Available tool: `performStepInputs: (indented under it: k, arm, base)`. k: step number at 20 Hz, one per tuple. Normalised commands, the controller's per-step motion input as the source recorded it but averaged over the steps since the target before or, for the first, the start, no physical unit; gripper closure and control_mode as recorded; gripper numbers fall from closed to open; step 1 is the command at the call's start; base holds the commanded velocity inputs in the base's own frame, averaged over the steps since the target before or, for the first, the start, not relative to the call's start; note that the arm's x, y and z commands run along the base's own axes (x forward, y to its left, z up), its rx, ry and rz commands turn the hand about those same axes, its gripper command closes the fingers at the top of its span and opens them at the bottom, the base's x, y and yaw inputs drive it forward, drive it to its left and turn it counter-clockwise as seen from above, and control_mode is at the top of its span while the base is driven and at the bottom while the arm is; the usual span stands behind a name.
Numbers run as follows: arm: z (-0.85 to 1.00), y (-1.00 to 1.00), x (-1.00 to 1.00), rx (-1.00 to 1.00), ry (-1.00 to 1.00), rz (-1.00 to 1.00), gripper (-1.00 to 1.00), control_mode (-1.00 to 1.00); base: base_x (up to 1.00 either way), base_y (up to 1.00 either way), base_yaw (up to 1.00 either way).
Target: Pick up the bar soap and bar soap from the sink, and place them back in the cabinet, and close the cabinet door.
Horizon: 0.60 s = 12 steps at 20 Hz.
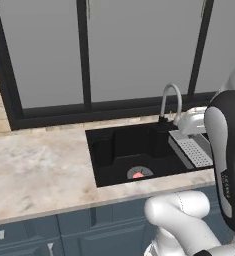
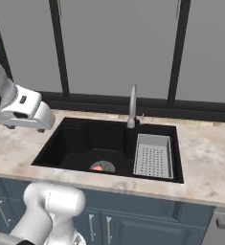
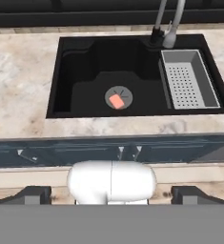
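One small salmon bar soap [image 1: 137, 175] [image 2: 97, 167] [image 3: 116, 101] lies flat on the round grey drain at the bottom of the black sink [image 1: 92, 150] [image 2: 49, 150] [image 3: 56, 71]. My gripper [image 3: 111, 193] hangs in front of the counter, well above the soap and nearer the front than it. It is open, its two dark fingertips [image 3: 33, 193] spread wide with nothing between them. The white hand [image 1: 191, 122] [image 2: 24, 112] shows beside the sink in both base views. Closed blue cabinet doors are in view below the counter.
A grey perforated draining tray [image 1: 191, 150] [image 2: 153, 155] [image 3: 187, 81] fills the sink's right side. A curved grey faucet [image 1: 170, 97] [image 2: 132, 107] rises behind the basin. Beige marble counter [image 1: 34, 170] [image 2: 205, 158] flanks it, with a dark-framed window behind and blue cabinets [image 3: 61, 152] below.
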Motion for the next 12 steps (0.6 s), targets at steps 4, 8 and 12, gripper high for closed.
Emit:
performStepInputs:
  k: [4, 8, 12]
  arm:
    - [0.00, 0.00, 0.00, 0.00, 0.00, 0.00, -1.00, 1.00]
    - [0.00, 0.00, 0.00, 0.00, 0.00, 0.00, -1.00, 1.00]
    - [0.00, 0.00, 0.00, 0.00, 0.00, 0.00, -1.00, 1.00]
  base:
    - [0.48, -0.29, 0.00]
    - [0.45, -0.28, 0.00]
    - [0.38, -0.23, 0.00]
